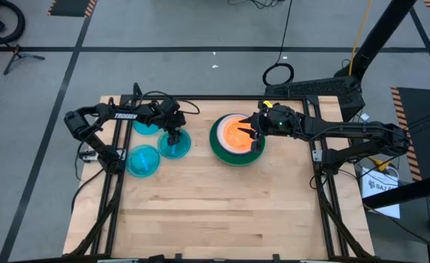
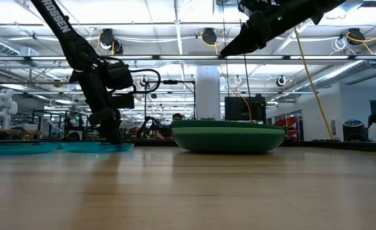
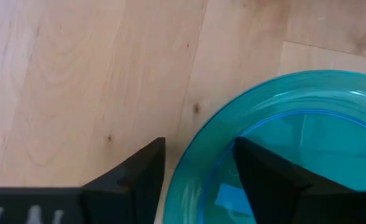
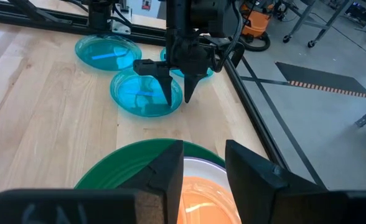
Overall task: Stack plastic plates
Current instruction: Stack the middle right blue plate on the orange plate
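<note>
the left gripper [image 3: 198, 180] is down on the table [image 1: 222, 212], fingers spread astride the rim of a blue plate [image 1: 175, 143]. the right gripper [image 1: 259, 126] hovers apart-fingered over the orange plate [image 1: 237, 132] atop the green stack [image 1: 237, 155].

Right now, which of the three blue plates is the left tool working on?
The blue plate nearest the green stack: the left tool stands on its rim, one finger inside, one outside. The other two blue plates lie untouched.
</note>
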You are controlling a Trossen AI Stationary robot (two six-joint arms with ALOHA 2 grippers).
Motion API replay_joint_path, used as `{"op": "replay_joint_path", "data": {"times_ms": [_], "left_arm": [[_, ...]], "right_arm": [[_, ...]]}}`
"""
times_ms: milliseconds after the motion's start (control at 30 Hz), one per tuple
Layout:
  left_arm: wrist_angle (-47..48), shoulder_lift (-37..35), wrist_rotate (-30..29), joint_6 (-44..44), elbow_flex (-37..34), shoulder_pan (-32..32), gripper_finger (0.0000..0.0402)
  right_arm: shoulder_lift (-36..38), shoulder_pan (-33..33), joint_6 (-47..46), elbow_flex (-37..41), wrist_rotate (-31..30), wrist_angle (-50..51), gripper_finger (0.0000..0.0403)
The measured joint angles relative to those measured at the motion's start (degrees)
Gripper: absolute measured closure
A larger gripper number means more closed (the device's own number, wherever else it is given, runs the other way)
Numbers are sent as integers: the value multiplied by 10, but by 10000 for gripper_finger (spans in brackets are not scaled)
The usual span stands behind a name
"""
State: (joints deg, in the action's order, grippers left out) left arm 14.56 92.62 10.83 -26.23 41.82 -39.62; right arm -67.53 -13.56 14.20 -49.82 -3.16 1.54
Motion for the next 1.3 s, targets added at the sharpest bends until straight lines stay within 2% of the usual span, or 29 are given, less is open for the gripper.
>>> {"op": "replay_joint_path", "data": {"times_ms": [267,633,1033,1300], "left_arm": [[4,-2,1,19,0,1,271],[38,-41,-8,26,-3,1,318],[40,-45,-8,43,-2,1,389],[39,-45,-5,65,-2,1,396]], "right_arm": [[0,0,0,0,0,0,289],[0,0,0,0,0,0,289],[0,0,0,0,0,0,289],[0,0,0,0,0,0,289]]}}
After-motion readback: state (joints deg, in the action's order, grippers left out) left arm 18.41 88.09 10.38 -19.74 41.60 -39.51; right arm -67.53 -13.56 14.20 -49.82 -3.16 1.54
